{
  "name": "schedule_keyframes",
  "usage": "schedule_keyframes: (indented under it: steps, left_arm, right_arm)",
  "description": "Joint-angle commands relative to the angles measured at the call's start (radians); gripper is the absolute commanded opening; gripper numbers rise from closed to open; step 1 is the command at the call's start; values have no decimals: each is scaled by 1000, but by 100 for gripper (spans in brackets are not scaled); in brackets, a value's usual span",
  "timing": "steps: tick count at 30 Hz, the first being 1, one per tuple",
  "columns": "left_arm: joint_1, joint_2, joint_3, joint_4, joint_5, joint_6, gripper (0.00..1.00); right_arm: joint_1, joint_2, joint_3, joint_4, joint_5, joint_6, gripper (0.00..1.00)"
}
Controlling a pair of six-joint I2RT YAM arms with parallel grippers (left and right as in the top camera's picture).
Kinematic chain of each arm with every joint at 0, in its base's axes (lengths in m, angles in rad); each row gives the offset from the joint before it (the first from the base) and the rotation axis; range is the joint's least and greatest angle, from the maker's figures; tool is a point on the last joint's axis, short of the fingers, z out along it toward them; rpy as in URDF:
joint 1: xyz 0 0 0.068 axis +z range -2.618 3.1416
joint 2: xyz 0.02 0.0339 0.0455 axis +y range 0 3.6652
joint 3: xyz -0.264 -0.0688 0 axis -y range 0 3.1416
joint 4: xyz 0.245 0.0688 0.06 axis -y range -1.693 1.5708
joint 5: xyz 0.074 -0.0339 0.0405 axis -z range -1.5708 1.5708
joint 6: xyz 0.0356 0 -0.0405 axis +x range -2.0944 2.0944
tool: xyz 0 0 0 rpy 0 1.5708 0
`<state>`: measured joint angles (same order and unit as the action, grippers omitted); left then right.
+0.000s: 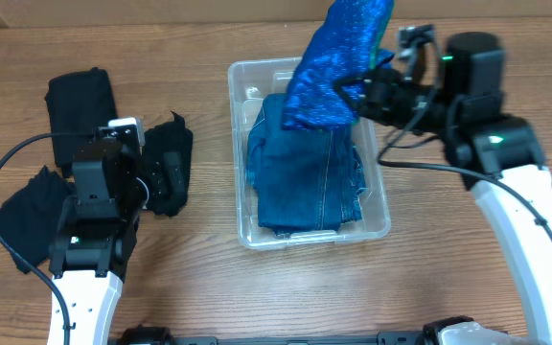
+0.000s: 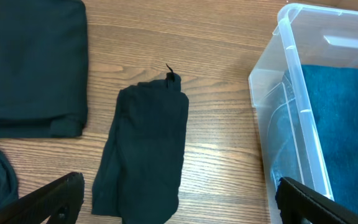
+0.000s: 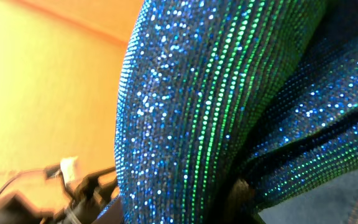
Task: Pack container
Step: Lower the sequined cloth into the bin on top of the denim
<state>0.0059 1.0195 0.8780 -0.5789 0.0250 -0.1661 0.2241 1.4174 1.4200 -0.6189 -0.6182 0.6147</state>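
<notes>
The clear plastic container [image 1: 377, 225] sits mid-table with folded blue denim [image 1: 305, 182] inside; it also shows at the right of the left wrist view [image 2: 291, 93]. My right gripper [image 1: 370, 81] is shut on a sparkly blue-green cloth [image 1: 333, 67] and holds it above the container's far end; the cloth fills the right wrist view [image 3: 229, 106]. My left gripper [image 2: 179, 202] is open and empty, above a small folded black cloth [image 2: 145, 155] that lies left of the container [image 1: 169, 165].
A larger folded black cloth [image 1: 80, 101] lies at the far left, also in the left wrist view [image 2: 33, 65]. Another black cloth [image 1: 27, 216] lies at the left under my left arm. Cables run by both arms.
</notes>
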Motion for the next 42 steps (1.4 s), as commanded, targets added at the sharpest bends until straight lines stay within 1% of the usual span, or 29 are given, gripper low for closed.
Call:
schedule_keyframes:
  steps: [1,3,4,5,7,10,14,18,32,37,42]
  left_arm:
    - [-6,6,27,-2,1,-14,100]
    - [-6,6,27,-5,1,-14,100]
    - [-6,6,27,-5,1,-14,100]
    - [-6,6,27,-6,1,-14,100]
    - [-6,6,27,-6,1,-14,100]
    - [-6,6,27,-8,1,-14,100]
    - [-6,6,27,-9,2,-14,100]
    - [-6,6,27,-16,1,-14,100]
    - [-6,6,27,-28,1,-14,100]
    - [-6,6,27,-31,2,-14,100]
    - [-6,6,27,-45,1,-14,100]
  right_arm:
    - [88,44,17,65,241,259,4]
    - [108,82,2,114,244,344,4]
    - [111,93,-2,124,248,366,4]
    - [117,117,-6,129,264,430,4]
    - [125,149,-7,134,278,504,4]
    - [149,197,-7,194,278,545,4]
    - [196,253,-7,284,290,636,4]
    - [229,310,-7,380,318,642,4]
    - [224,348,-7,398,522,635,4]
    - [224,418,-7,411,548,647,4]
    - [220,494,-7,462,543,647,4]
